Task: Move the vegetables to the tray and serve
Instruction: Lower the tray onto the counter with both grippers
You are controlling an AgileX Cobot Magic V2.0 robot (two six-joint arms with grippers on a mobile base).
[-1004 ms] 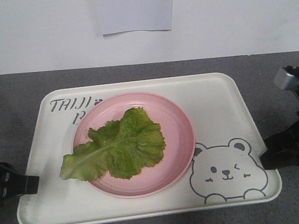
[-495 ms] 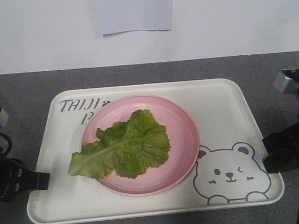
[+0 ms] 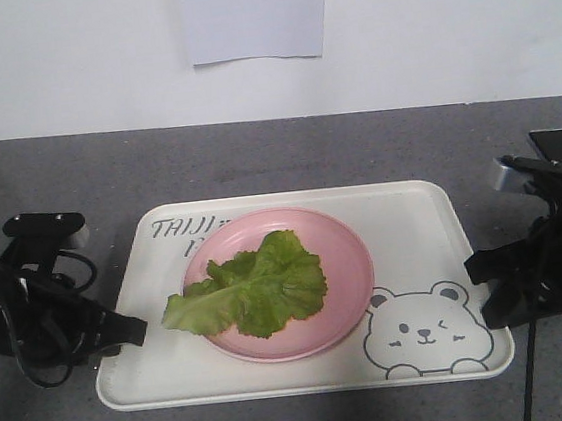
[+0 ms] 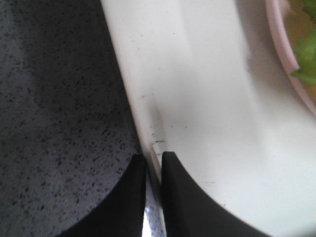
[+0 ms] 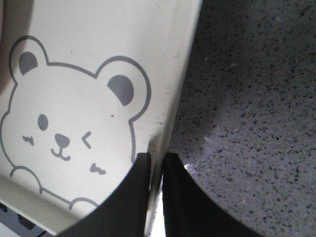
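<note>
We judged the tray [image 3: 408, 219] light and stiff but liable to tip, with the limp lettuce [image 3: 250, 294] lying loose on the pink plate [image 3: 341, 254] near its left half, so both jaws pinched its side rims narrowly; the rim's underside stayed hidden.

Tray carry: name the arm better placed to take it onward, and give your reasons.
Neither alone. The left gripper is clamped on the tray rim at one short end, the right gripper on the opposite rim beside the bear drawing. With the lettuce leaf on the pink plate, both should carry together.
</note>
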